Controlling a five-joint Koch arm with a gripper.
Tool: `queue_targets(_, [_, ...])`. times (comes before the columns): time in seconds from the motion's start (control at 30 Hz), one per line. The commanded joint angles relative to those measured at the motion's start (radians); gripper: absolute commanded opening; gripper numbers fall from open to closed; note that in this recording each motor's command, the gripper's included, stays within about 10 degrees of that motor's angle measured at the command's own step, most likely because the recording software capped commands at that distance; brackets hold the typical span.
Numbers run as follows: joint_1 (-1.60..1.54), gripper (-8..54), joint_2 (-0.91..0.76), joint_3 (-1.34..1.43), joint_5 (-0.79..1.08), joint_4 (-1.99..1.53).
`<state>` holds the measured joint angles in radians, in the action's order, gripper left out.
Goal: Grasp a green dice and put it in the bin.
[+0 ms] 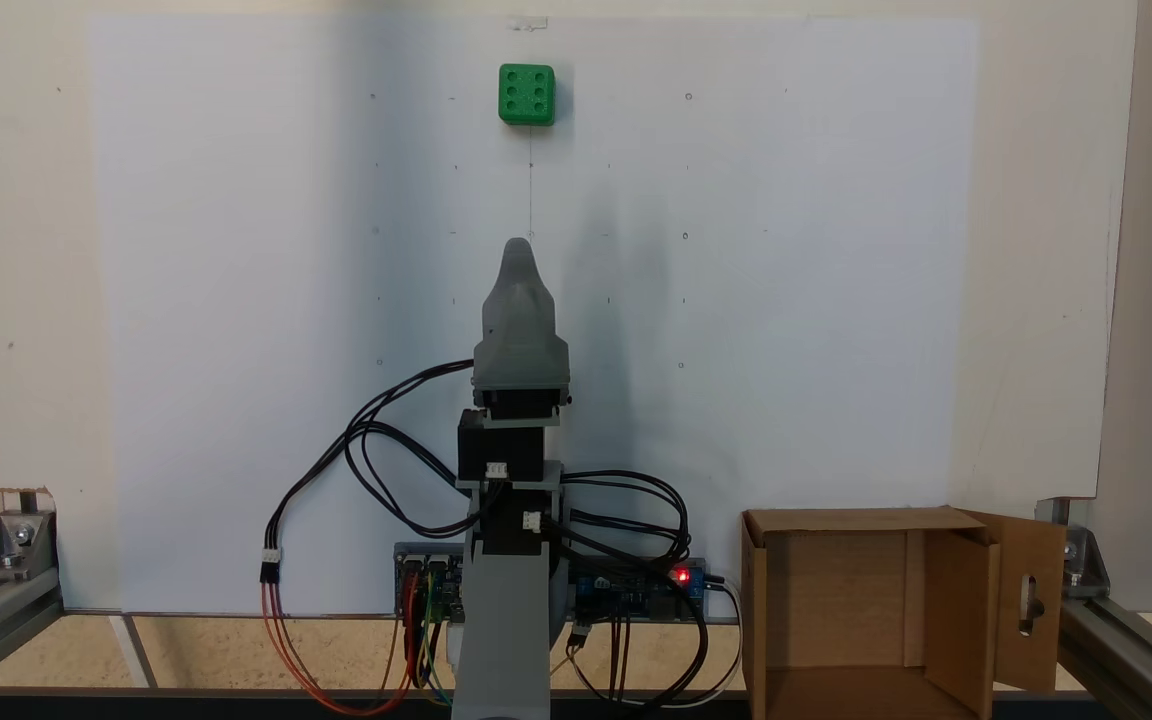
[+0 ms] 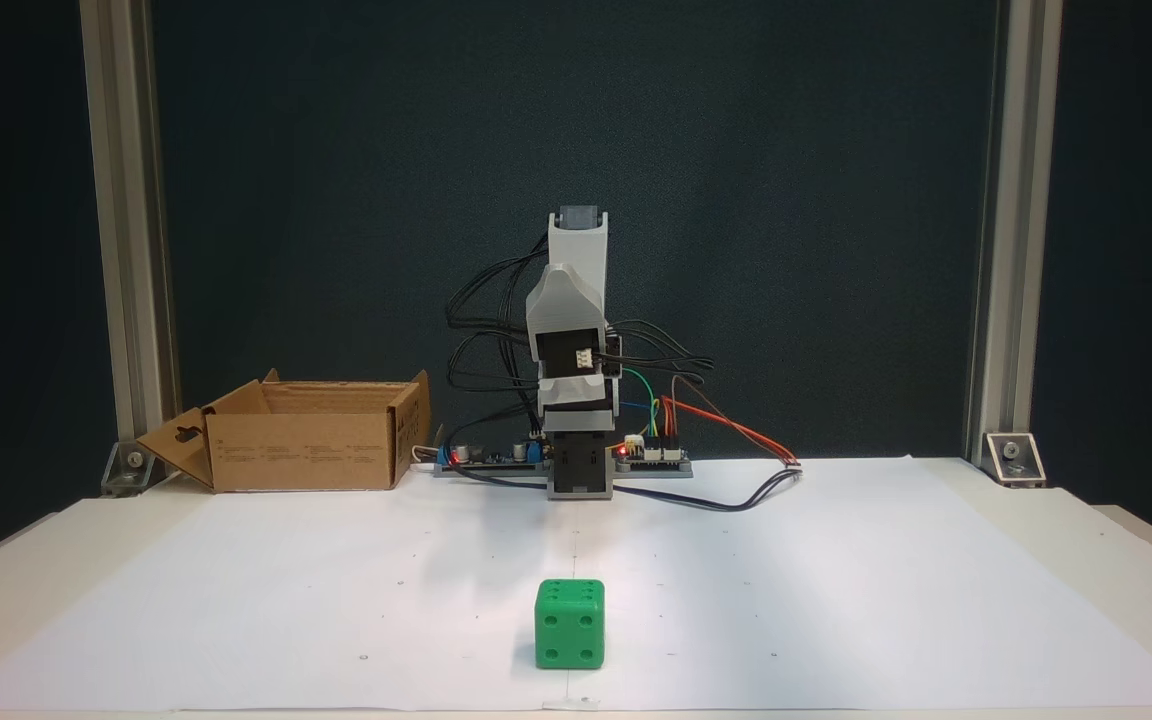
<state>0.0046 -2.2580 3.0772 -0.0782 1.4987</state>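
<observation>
In a fixed view from above, we see the green dice lying near the top edge of the white paper sheet that covers the surface, six pips facing up, well apart from the arm. The hand points straight toward the dice along the sheet's middle line; only one tapered grey tip shows here, so we cannot tell whether it is open or closed. The bin, an open brown cardboard box, stands at the lower right beside the arm's base, its flap with the keyhole slot folded outward. In a fixed view from the front, we see the dice close to the camera, four pips facing us, resting on the paper. The arm stands folded upright behind it, and the bin sits at the left, near the circuit boards.
</observation>
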Motion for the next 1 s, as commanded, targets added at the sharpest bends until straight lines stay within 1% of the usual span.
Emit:
queue_targets(0.0, [-0.153,44.4,-0.107,0.052,0.164,-0.175])
queue_targets(0.13, [-0.153,44.4,-0.107,0.052,0.164,-0.354])
queue_targets(0.6, [-0.153,44.4,-0.107,0.052,0.164,-0.348])
queue_targets(0.97, [-0.153,44.4,-0.109,0.052,0.163,-0.241])
